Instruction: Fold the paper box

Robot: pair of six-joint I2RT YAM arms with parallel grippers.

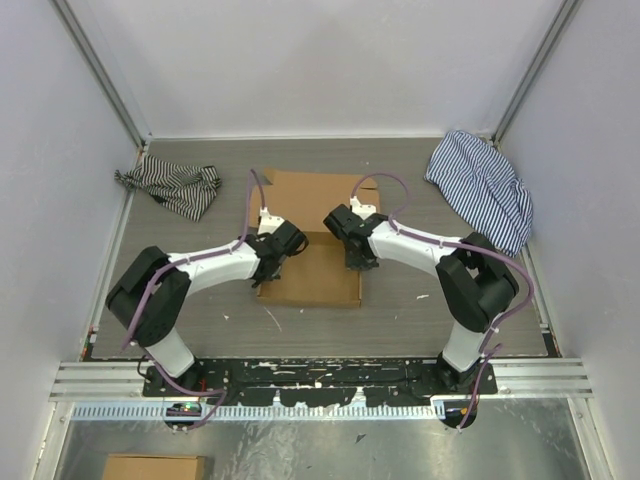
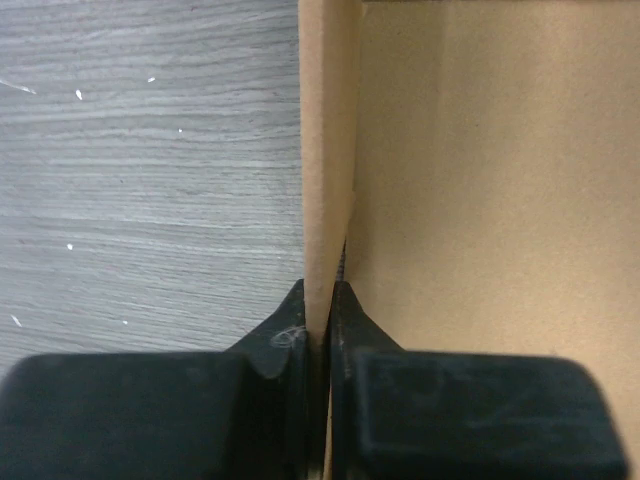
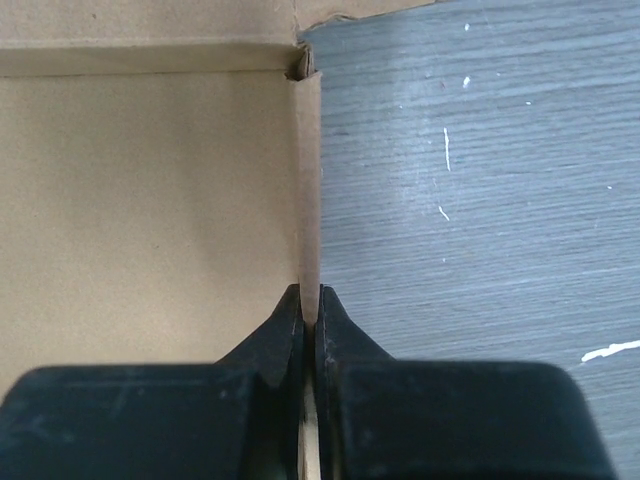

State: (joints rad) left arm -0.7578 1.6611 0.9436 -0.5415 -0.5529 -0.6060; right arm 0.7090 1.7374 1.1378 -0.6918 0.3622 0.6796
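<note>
The paper box sits right between the two hands on a grey wood-grain table. The left gripper is pinched tight on its raised side wall, and the right gripper does the same on the opposite wall. Past the left hand lies a dark striped cloth, and past the right a blue striped cloth. There are white walls all round.

1. Top view: bright, even, diffuse overhead light. The walls are near-white without glare, and shadows on the table are short and soft.
2. Wrist views: dimmer. The left gripper is near-black, with detail lost and blur at the frame bottom.
3. The paper box is evenly lit and slightly soft. Table grain is fairly sharp.
</note>
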